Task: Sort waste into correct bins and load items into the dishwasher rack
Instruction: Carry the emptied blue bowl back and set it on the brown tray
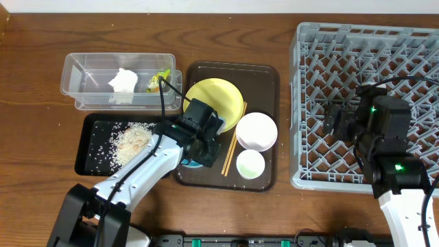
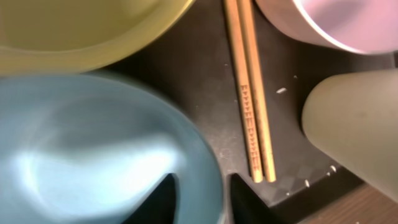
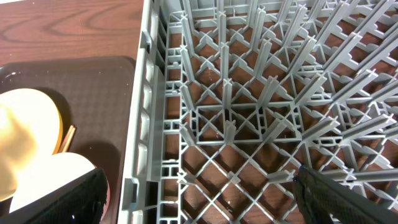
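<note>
My left gripper [image 1: 199,147] is over the near-left of the brown serving tray [image 1: 264,79]. Its fingers straddle the rim of the light-blue bowl [image 2: 93,155], one inside and one outside, partly open. The yellow plate [image 1: 209,96], white bowl [image 1: 256,130], pale-green cup [image 1: 250,164] and chopsticks [image 1: 233,140] lie on the same tray. My right gripper [image 3: 205,205] is wide open and empty above the left edge of the grey dishwasher rack [image 1: 309,55]. The tissue [image 1: 123,81] and wrapper [image 1: 160,80] lie in the clear tub [image 1: 75,68]. Rice scraps [image 1: 134,140] lie in the black tray [image 1: 92,147].
The rack fills the right side of the table and holds nothing that shows. The clear tub and black tray sit left of the serving tray. Bare wooden table shows at the far left and along the back.
</note>
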Robot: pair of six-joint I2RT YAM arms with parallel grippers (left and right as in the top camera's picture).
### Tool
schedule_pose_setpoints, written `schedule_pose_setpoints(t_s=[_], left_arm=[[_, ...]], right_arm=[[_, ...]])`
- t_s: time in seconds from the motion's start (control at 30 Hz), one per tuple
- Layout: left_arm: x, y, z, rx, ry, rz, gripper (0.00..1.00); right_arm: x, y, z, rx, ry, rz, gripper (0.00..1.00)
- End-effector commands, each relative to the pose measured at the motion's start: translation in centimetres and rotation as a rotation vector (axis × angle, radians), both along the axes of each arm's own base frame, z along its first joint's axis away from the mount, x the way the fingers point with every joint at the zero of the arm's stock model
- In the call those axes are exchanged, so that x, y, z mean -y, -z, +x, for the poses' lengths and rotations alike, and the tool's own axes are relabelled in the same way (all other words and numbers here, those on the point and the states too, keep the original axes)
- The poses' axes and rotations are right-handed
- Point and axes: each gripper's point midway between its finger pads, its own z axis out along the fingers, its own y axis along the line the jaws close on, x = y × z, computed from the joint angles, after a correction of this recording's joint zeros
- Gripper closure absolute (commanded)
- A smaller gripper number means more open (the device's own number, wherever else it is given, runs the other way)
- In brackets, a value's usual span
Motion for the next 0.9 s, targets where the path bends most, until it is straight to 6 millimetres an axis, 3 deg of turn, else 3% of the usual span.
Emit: schedule_pose_setpoints(t_s=[0.0,0.1,0.33,0.47,0.6,0.87], left_arm=[[-0.1,-0.7,0.9,0.035,-0.015,0.014,0.58],[0.1,-2.3,1.3,0.060,-0.016,0.000,0.56],[0.9,-9.2,2.6,0.231,-0.017,-0.097,0.51],[1.8,-10.8,1.8,0.240,0.011,-0.177,0.49],[3.2,-10.0,0.5,0.162,0.042,-0.235,0.48],[5.5,-5.1,-1.6,0.011,0.107,-0.167,0.48]], right_arm=[[-0.3,-0.7,0.2,0.015,-0.018,-0.005,0.05],[-0.3,-0.7,0.2,0.015,-0.018,-0.005,0.05],[-0.3,-0.7,0.2,0.015,-0.018,-0.005,0.05],[-0.3,-0.7,0.2,0.016,-0.018,-0.005,0.05],[-0.3,-0.7,0.2,0.015,-0.018,-0.005,0.05],[-0.3,-0.7,0.2,0.015,-0.017,-0.005,0.05]])
